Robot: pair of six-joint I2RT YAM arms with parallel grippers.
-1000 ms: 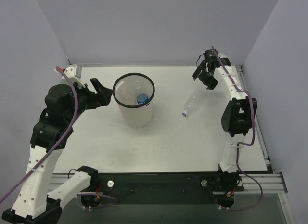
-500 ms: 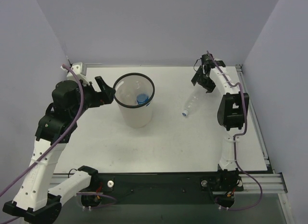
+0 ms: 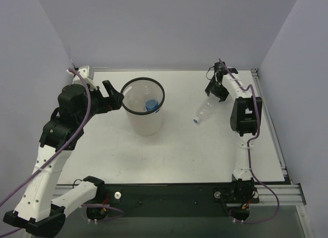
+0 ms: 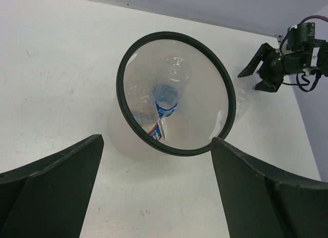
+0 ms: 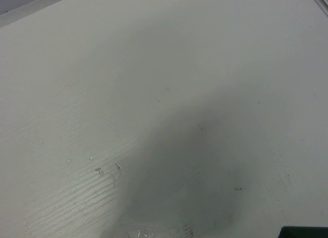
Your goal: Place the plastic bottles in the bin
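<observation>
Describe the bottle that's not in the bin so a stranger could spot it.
Find the white bin with the black rim, then look right toward the right gripper. A clear bottle lies on its side on the table beside it, the only bottle outside the bin.

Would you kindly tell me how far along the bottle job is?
Done: two bottles are in the bin, the blue-wrapped bottle and the labelled bottle. In hand: nothing is gripped; the right gripper is open by the far end of the third bottle, which lies on the table. The left gripper is open beside the bin. Left: grasp that bottle and drop it in.
</observation>
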